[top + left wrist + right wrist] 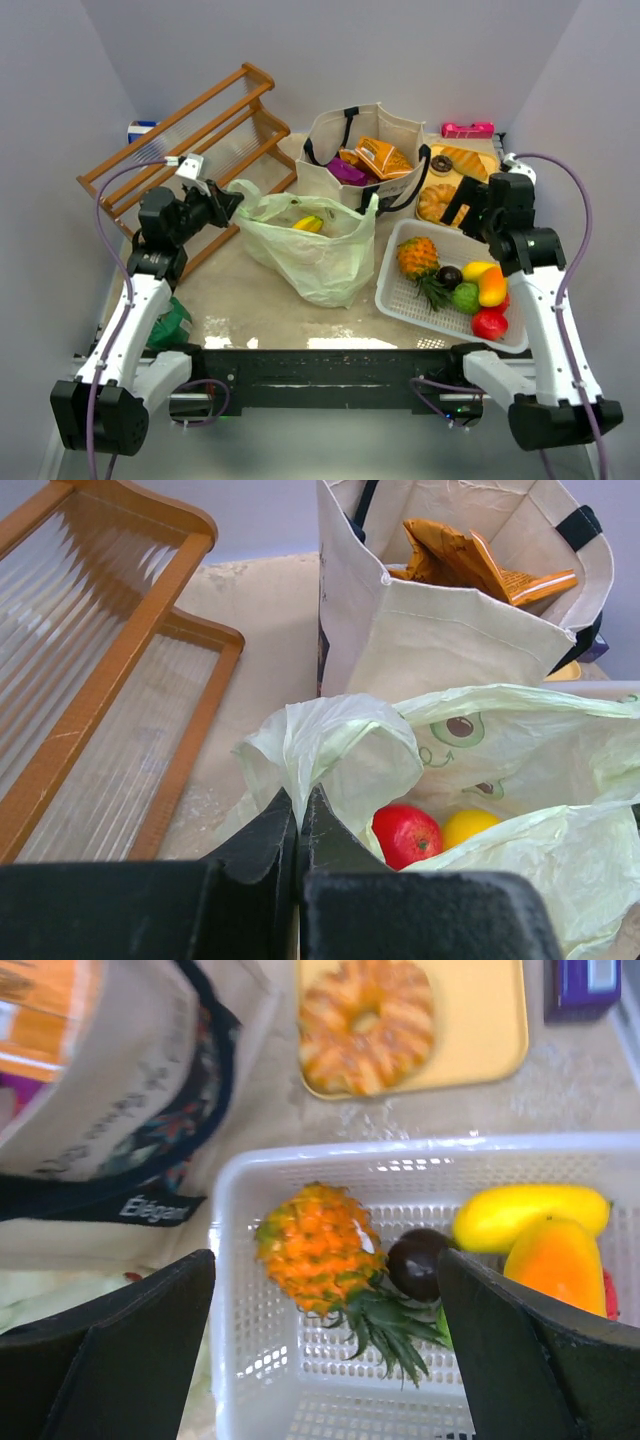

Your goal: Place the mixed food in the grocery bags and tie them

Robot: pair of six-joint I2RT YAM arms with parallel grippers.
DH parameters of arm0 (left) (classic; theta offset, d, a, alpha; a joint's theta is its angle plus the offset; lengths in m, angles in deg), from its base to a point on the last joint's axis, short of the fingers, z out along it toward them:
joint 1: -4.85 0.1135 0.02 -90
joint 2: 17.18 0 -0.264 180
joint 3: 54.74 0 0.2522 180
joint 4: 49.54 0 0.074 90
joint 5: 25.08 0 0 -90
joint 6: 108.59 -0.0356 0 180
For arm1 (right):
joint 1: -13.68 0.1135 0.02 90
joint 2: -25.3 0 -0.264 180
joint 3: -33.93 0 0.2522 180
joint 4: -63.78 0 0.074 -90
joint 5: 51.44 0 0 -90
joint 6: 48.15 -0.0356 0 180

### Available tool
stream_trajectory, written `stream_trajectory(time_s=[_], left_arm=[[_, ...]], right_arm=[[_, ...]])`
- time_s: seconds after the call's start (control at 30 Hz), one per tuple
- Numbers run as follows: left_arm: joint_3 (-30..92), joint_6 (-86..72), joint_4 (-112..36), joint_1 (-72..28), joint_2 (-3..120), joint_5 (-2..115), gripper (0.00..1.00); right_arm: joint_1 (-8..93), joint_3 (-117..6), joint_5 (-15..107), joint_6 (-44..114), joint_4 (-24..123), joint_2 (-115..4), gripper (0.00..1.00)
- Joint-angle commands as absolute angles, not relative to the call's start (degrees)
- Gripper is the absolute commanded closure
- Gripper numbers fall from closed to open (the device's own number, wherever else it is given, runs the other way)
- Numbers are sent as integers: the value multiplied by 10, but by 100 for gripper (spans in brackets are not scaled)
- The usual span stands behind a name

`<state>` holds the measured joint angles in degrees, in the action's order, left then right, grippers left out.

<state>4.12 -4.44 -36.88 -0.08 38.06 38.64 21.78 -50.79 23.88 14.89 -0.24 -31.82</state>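
Status check, packing and tying.

Plastic bag [320, 265]: lies open in the middle of the surface [230, 290], just in front of the tote [340, 190]. A banana [308, 223], a red apple [405, 835] and a round yellow fruit [470, 825] are inside. Handles are loose, not knotted.

Tote: stands upright behind it with its mouth open. It holds an orange packet [383, 155] and a purple packet [347, 170]. Straps hang free, not tied.

Basket [385, 285], on the right: holds a pineapple [315, 1250], a dark round fruit [415, 1260], a yellow-and-orange fruit [485, 280], a green one [465, 297] and a red one [490, 323]. Some of these probably still have to go in.

Left gripper [298, 805]: pressed together at the left rim of the plastic bag, apparently pinching a fold of the film there.

Right gripper [325, 1260]: spread wide and carrying nothing, hovering over the basket's far end above the pineapple.

Judgement: packing is partly done, tying has not begun on either bag. The left grip on the rim may be holding the bag open or starting on a handle; I cannot tell which.
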Motion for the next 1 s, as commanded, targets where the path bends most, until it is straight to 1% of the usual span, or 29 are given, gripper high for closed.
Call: stream_trajectory(time_s=[0.0, 0.07, 0.13, 0.2, 0.23, 0.43, 0.5, 0.67, 0.87, 0.97], left_arm=[[38, -56, -373, -17, 365, 407, 100], [38, -56, -373, -19, 365, 407, 100], [38, -55, -373, -22, 365, 407, 100], [39, -55, -371, -26, 365, 406, 100], [41, -58, -368, -28, 364, 407, 100], [46, -68, -359, -54, 360, 427, 100], [46, -69, -359, -63, 358, 431, 100], [45, -68, -359, -75, 351, 431, 100], [52, -74, -330, -76, 344, 442, 100], [52, -75, -329, -76, 343, 444, 100]], right_arm=[[112, -442, 377, 182, 40, -348, 4], [85, -414, 322, 194, 46, -369, 1], [81, -414, 248, 180, 23, -388, 1], [81, -409, 209, 160, 16, -401, 1], [78, -407, 159, 149, 10, -404, 1], [50, -380, 99, 100, -28, -441, 1], [28, -365, 111, 101, -28, -451, 1], [3, -382, 134, 121, -59, -505, 1], [-18, -380, 222, 123, -75, -541, 1], [-18, -360, 264, 118, -69, -541, 4]])
